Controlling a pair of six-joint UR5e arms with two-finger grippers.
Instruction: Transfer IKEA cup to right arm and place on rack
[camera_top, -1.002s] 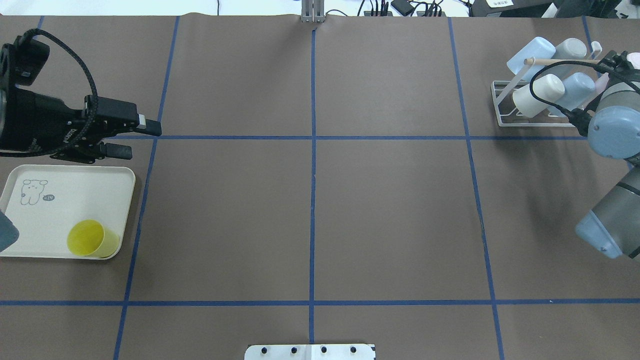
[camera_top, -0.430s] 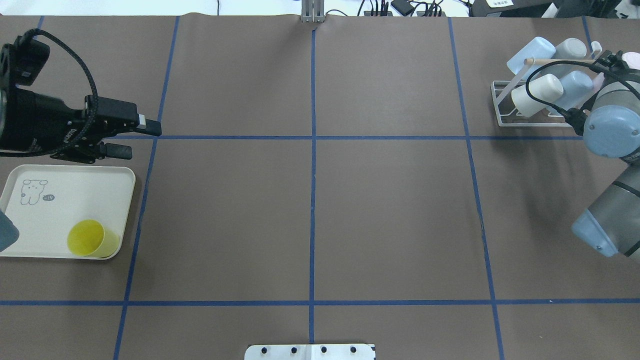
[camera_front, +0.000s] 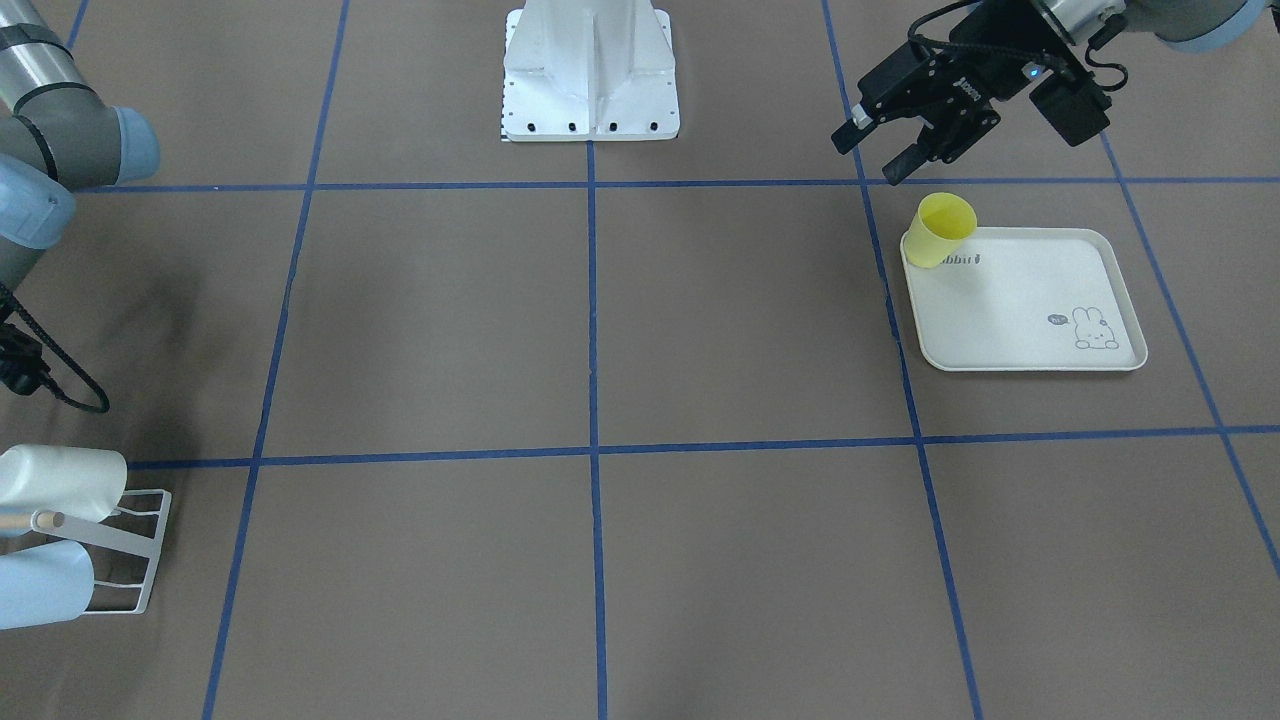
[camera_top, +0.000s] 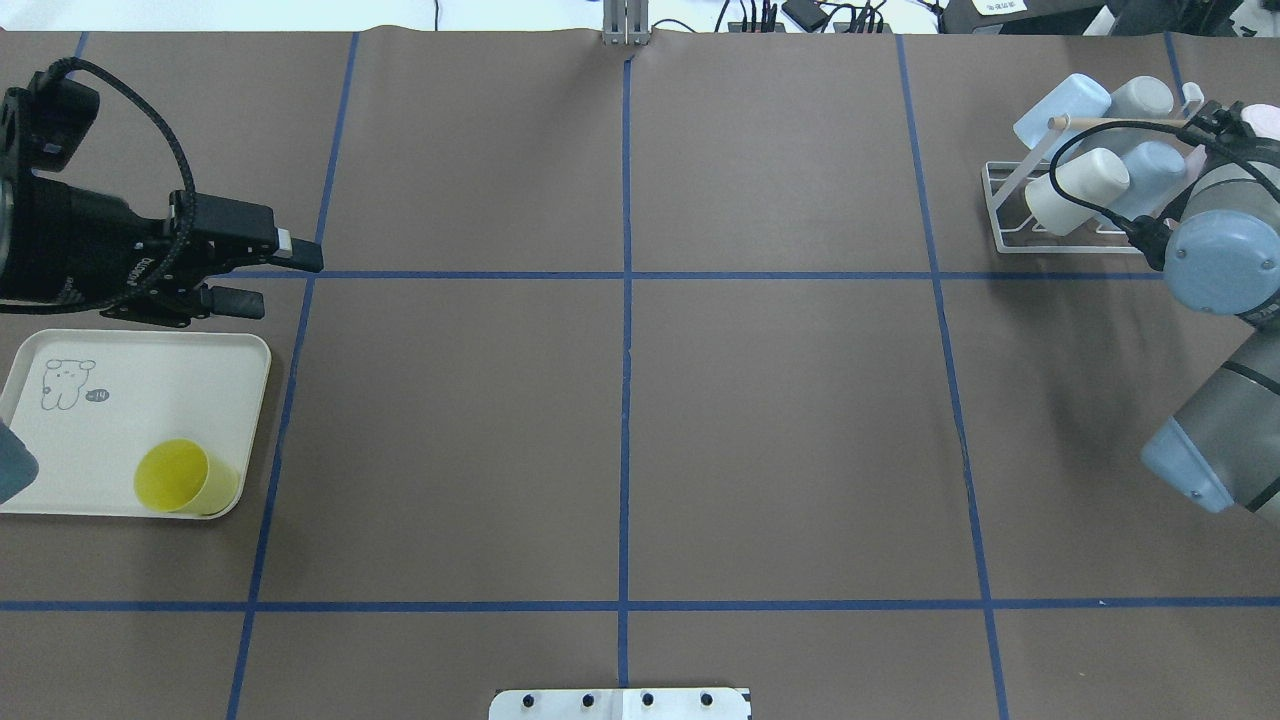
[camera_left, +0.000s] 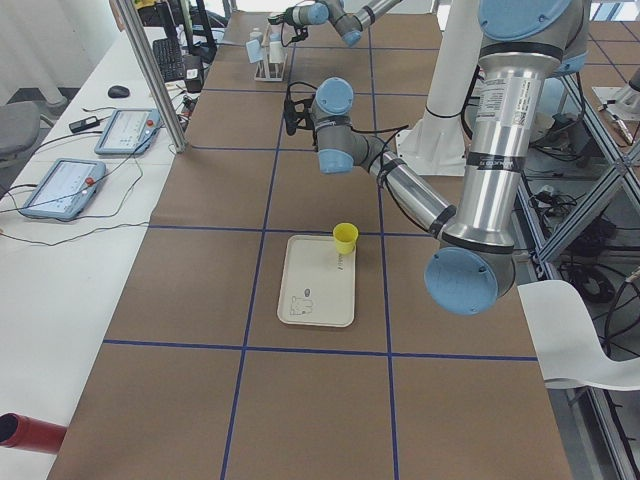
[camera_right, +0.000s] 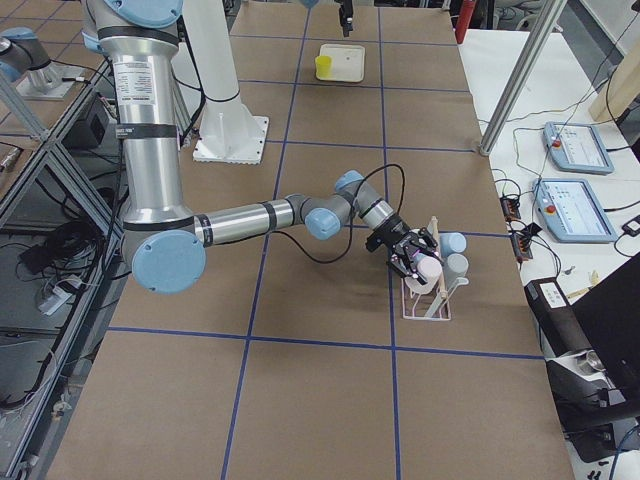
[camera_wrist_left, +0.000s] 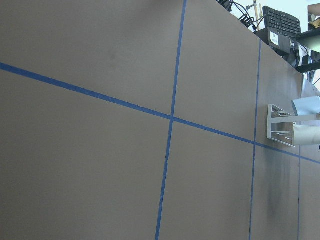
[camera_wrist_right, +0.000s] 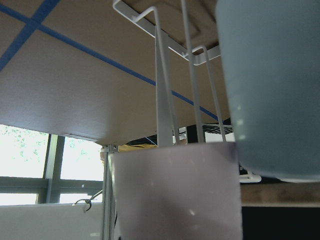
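The left gripper (camera_top: 290, 282) hangs with its jaws spread and nothing between them. The yellow cup (camera_top: 180, 478) stands upright, mouth up, off to one side of those jaws and clear of them, in a corner of the cream tray (camera_top: 150, 370). The right gripper (camera_right: 415, 258) is at the white wire rack (camera_front: 115, 540), with a pale pink cup (camera_wrist_right: 175, 195) directly ahead of its jaws and a blue cup (camera_wrist_right: 275, 85) just beside that. Whether these jaws clamp the pink cup, I cannot tell.
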